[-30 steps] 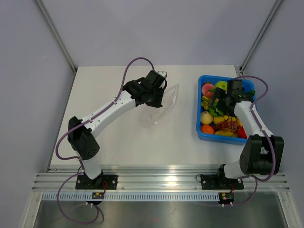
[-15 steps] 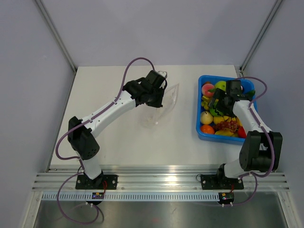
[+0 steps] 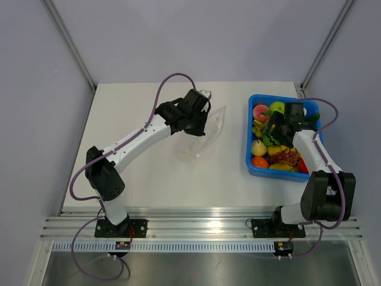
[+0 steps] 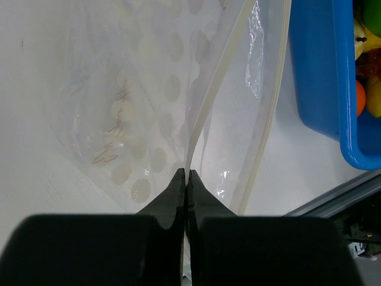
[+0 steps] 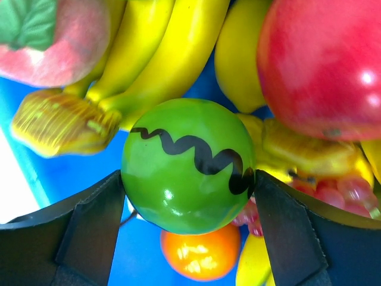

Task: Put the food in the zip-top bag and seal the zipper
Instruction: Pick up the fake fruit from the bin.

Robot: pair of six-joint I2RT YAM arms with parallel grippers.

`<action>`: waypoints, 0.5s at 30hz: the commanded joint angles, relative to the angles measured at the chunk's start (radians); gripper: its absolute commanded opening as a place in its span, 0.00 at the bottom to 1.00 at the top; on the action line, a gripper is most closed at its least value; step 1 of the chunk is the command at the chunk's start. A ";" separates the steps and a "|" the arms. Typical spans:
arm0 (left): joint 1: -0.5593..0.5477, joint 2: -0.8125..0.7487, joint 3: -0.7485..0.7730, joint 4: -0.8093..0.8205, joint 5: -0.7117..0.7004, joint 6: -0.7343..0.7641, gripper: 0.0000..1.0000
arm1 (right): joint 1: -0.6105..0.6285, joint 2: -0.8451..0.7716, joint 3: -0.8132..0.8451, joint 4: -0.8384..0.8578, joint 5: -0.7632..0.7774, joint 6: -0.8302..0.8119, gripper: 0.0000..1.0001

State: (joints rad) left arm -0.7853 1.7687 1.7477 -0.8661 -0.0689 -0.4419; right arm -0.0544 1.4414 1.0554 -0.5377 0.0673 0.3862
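Right end effector (image 3: 274,131) has shifted slightly above the blue bin (image 3: 253,161), gripping a green striped melon toy (image 5: 178,179). Left end effector (image 4: 186,179) unmoved, pinched on the zipper (image 4: 208,107); zip-top bag (image 4: 119,89) left of the bin.

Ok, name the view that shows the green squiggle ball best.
The right wrist view: the green ball sits large between the fingers of the right gripper. The top view shows only a small green patch; the left wrist view misses it.

Bag left, bin right
Bag (image 3: 202,142) is held above the table (image 3: 137,107); bin (image 3: 249,149) holding food (image 3: 259,147) sits right, well apart.
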 commanded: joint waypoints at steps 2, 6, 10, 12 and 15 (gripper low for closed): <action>-0.005 -0.002 0.006 0.038 0.026 0.003 0.00 | -0.001 -0.125 0.003 -0.013 0.016 0.016 0.64; -0.006 0.009 0.027 0.033 0.027 0.009 0.00 | 0.001 -0.223 0.032 -0.085 -0.037 0.017 0.63; -0.006 0.034 0.079 0.016 0.034 0.032 0.00 | 0.010 -0.282 0.086 -0.117 -0.132 0.039 0.61; -0.006 0.044 0.114 0.001 0.031 0.049 0.00 | 0.049 -0.291 0.142 -0.143 -0.161 0.052 0.64; -0.006 0.046 0.127 -0.002 0.032 0.063 0.00 | 0.164 -0.282 0.222 -0.160 -0.126 0.074 0.65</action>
State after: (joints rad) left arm -0.7876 1.8153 1.8164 -0.8749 -0.0555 -0.4137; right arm 0.0231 1.1725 1.1801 -0.6796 -0.0284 0.4267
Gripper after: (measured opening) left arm 0.005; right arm 0.882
